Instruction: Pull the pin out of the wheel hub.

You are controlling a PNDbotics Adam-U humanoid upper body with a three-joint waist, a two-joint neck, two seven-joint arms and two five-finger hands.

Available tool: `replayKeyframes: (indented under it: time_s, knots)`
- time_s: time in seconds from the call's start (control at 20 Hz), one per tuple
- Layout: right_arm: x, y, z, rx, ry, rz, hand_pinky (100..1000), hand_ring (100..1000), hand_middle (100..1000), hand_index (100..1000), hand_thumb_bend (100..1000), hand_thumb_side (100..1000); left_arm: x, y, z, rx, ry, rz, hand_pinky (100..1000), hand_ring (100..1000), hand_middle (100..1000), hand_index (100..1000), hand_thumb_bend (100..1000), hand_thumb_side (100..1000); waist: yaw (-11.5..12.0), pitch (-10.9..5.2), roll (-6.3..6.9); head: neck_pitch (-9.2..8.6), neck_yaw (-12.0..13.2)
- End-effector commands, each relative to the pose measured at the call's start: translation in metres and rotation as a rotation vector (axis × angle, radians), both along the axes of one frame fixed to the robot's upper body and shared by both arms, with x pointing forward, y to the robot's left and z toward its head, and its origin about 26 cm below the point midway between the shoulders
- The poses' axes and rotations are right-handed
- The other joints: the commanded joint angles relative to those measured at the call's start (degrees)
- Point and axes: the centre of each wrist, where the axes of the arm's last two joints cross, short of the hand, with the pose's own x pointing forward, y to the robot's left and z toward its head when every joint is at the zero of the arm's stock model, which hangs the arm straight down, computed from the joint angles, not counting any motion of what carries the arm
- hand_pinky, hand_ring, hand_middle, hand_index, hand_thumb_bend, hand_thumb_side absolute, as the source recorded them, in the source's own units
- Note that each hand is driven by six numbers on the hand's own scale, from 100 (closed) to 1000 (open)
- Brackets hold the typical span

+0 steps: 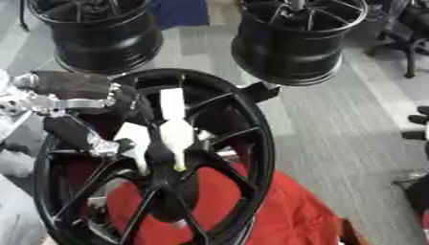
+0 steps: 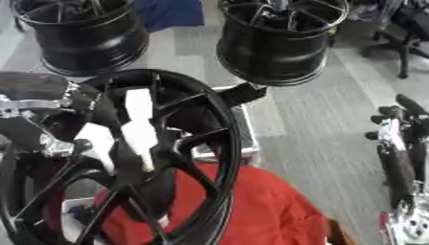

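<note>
A large black spoked wheel hub (image 1: pixel 251 119) stands tilted in front of me over a red cloth (image 1: pixel 268 215). My left hand (image 1: pixel 126 103), black with silver metal parts, reaches in from the left to the hub's centre. Its thumb and a finger (image 1: pixel 176 136) are apart there, by white pieces in the hub, one with a yellow tip (image 1: pixel 179 168). My right hand (image 2: pixel 394 143) rests open at the right edge of the right eye view, fingers up, away from the hub.
Two more black wheel rims are up above the grey floor behind, one at the back left (image 1: pixel 96 33) and one at the back right (image 1: pixel 293 40). A blue item (image 1: pixel 180 12) lies between them. A chair base (image 1: pixel 406 45) is at the far right.
</note>
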Motion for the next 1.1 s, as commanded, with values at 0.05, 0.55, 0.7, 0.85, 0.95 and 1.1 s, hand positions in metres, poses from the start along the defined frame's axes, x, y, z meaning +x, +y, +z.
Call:
replayKeyframes:
  time_s: [0.05, 0.55, 0.7, 0.85, 0.95, 1.1]
  knots:
    - [0.0, -0.001, 0.007, -0.016, -0.024, 0.01, 523, 673, 645, 838, 100, 591, -0.001, 0.007, 0.011, 0.218, -0.012, -0.153, 558, 593, 813, 888, 215, 606, -0.1, -0.57, 0.02, -0.14, -0.1]
    - [0.0, -0.001, 0.007, -0.012, -0.022, 0.011, 523, 673, 644, 837, 100, 595, 0.004, 0.006, -0.004, 0.246, 0.016, -0.15, 513, 522, 702, 830, 196, 548, -0.1, -0.54, 0.01, -0.14, -0.1]
    - [0.0, -0.001, 0.007, -0.01, -0.022, 0.011, 523, 672, 644, 838, 100, 597, 0.005, 0.005, -0.006, 0.24, 0.025, -0.157, 505, 506, 646, 806, 166, 550, -0.1, -0.54, 0.01, -0.14, 0.0]
    - [0.0, -0.001, 0.007, -0.009, -0.022, 0.01, 523, 672, 644, 838, 100, 598, 0.005, 0.004, -0.008, 0.228, 0.036, -0.16, 489, 488, 582, 768, 128, 527, -0.1, -0.53, 0.0, -0.14, -0.1]
    - [0.0, -0.001, 0.007, -0.007, -0.022, 0.009, 523, 672, 644, 838, 100, 600, 0.005, 0.003, -0.007, 0.211, 0.043, -0.159, 466, 463, 529, 730, 100, 483, 0.0, -0.52, -0.01, -0.14, -0.1]
    - [0.0, -0.001, 0.007, -0.006, -0.022, 0.009, 523, 672, 644, 838, 100, 600, 0.004, 0.003, -0.005, 0.181, 0.053, -0.155, 442, 440, 495, 698, 100, 434, 0.1, -0.53, -0.03, -0.14, -0.2]
